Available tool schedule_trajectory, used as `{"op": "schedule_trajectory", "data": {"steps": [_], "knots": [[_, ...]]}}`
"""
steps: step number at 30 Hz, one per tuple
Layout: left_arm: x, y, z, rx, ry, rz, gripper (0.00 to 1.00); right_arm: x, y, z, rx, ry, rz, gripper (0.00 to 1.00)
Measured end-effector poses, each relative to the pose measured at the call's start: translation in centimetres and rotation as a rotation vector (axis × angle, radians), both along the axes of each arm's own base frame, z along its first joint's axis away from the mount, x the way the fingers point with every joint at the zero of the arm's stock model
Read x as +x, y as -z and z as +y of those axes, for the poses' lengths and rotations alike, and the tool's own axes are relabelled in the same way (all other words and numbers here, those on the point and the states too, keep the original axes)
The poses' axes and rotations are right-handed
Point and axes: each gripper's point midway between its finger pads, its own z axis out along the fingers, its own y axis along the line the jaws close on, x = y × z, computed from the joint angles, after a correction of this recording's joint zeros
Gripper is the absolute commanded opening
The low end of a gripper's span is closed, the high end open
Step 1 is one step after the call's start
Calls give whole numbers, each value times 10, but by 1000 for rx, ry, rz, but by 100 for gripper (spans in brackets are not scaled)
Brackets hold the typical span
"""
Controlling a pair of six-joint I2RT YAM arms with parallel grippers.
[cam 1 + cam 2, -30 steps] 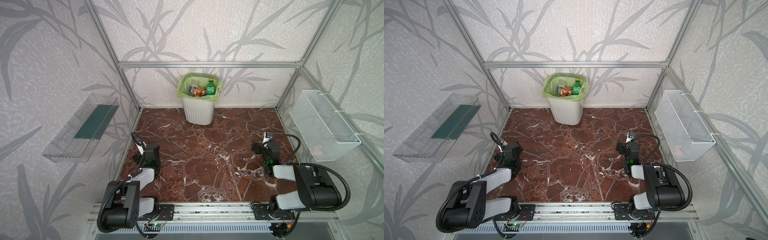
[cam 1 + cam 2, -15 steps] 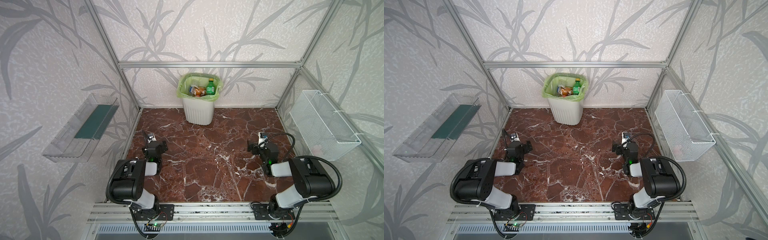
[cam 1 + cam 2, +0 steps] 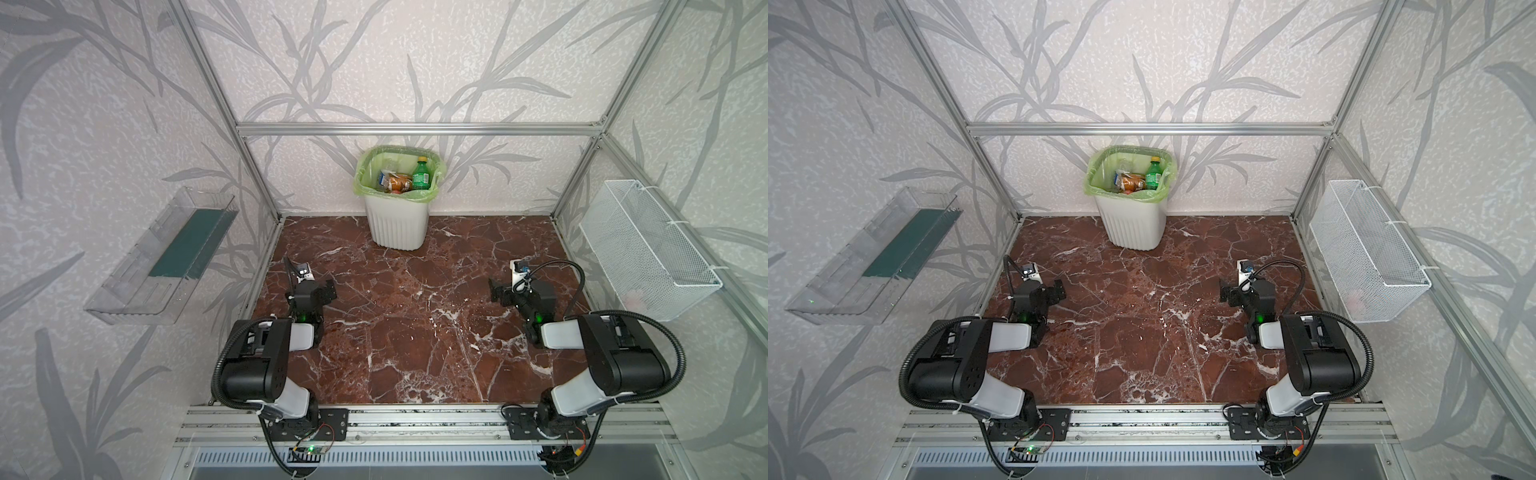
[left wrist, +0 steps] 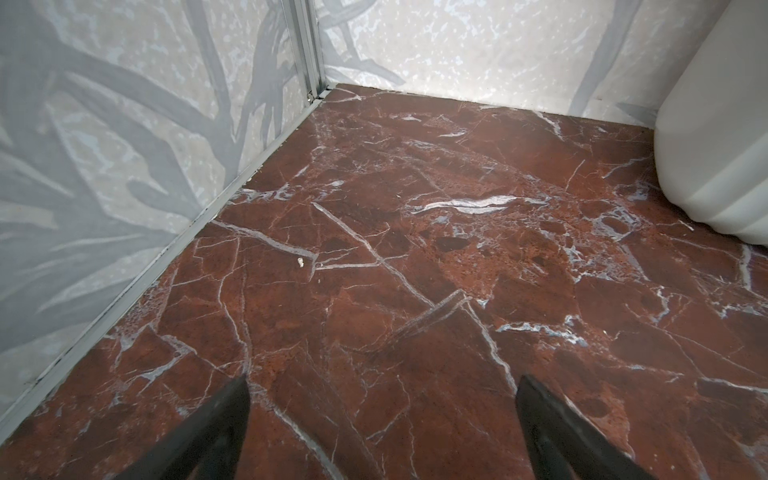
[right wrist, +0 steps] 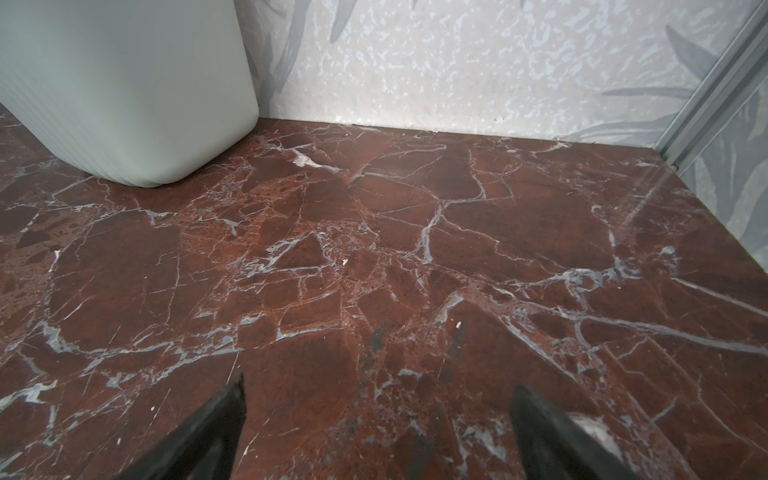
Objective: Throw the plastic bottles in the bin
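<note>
- At the far left of both top views, a clear plastic tray [image 3: 137, 286] hangs on the wall, with a dark green strip along its inside.
- At lower left, the left gripper [image 3: 322, 291] sits low over the red marble floor [image 3: 415, 332], near the left wall. In the left wrist view its two black fingers [image 4: 216, 432] stand wide apart, with only bare marble between them.
- At upper centre, the bin [image 3: 397, 226] stands against the back wall. It is white and ribbed, and a light green bag is folded over its rim.
- The plastic bottles [image 3: 395, 183] lie piled inside the bin. A green yellow-capped bottle [image 3: 421, 174] leans on the right side, a brown-wrapped bottle [image 3: 398, 181] lies beside it, and a blue-labelled bottle [image 3: 381, 179] is further left.
- A corner of the bin shows at the edge of each wrist view.
- At right of centre, the right gripper [image 3: 500, 293] sits low over the marble. Its jaws are spread wide and hold nothing, as the right wrist view shows.
- At the far right, a white wire mesh basket [image 3: 648, 257] is fixed to the wall. Something pale shows through its lower end, too blurred to tell.
</note>
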Motion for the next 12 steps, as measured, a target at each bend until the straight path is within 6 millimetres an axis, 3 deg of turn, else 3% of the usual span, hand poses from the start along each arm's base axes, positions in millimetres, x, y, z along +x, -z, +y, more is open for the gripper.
{"op": "schedule_trajectory", "data": {"steps": [12], "knots": [[0, 0, 0, 0, 0, 0, 99, -1, 0, 3, -7, -12, 1, 99]]}}
